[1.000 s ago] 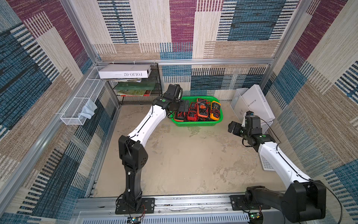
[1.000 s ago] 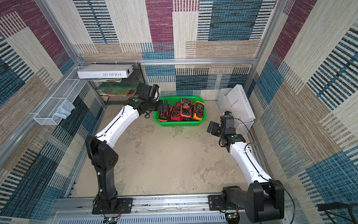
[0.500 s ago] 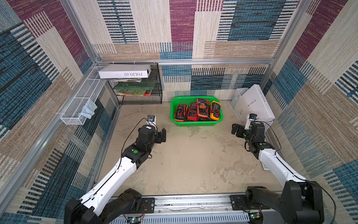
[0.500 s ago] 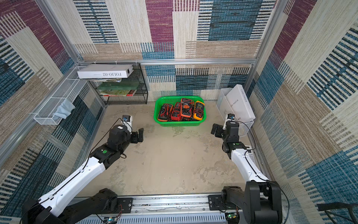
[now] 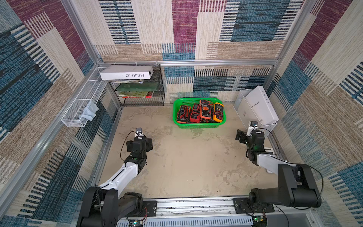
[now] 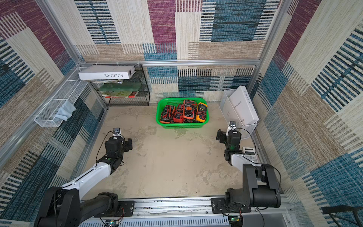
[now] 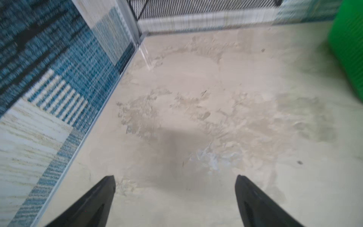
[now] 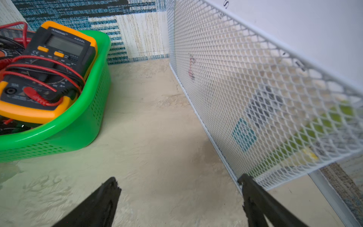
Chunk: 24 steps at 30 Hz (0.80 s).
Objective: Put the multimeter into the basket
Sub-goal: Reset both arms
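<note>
Several multimeters (image 5: pixel 206 113), leads tangled, fill the green basket (image 5: pixel 198 125) at the middle of the bench's back edge. A white mesh bin (image 8: pixel 235 78) at the right edge holds a white box (image 5: pixel 259 104). Both arms sit folded low at the sides. The left gripper (image 7: pixel 174 176) and right gripper (image 8: pixel 176 178) gape wide, holding nothing.

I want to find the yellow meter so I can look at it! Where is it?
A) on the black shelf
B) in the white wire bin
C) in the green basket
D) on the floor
C: the yellow meter lies inside the green basket, leaning against its end wall, with red wires draped across it.
</note>
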### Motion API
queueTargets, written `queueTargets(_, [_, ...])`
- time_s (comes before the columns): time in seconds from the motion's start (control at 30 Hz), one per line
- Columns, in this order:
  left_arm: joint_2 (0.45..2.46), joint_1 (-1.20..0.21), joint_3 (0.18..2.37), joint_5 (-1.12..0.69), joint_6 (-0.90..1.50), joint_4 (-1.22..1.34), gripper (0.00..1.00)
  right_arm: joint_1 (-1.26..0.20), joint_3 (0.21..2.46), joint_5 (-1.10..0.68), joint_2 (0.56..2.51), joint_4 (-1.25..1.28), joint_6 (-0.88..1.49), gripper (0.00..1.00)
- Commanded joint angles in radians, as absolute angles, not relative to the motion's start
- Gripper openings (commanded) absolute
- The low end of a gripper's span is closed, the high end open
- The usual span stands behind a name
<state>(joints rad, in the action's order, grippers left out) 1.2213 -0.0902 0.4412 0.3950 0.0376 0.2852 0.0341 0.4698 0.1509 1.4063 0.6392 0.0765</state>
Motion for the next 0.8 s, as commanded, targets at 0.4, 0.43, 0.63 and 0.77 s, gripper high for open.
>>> queueTargets(0.4, [1.516,-0.016,0.452,0.144,0.009,0.712,0.98,0.046,0.228,-0.033,1.530,1.262,-0.016,1.00])
queueTargets(0.43, [1.514,-0.010,0.459,0.132,0.012,0.694,0.98,0.049,0.223,-0.035,1.529,1.269,-0.015,0.99])
queueTargets(0.63, [1.513,-0.006,0.457,0.123,0.013,0.696,0.98,0.052,0.241,-0.040,1.524,1.221,-0.014,0.99])
queueTargets(0.77, [1.521,0.021,0.477,0.075,0.026,0.665,1.00,0.044,0.246,-0.013,1.515,1.196,-0.016,1.00])
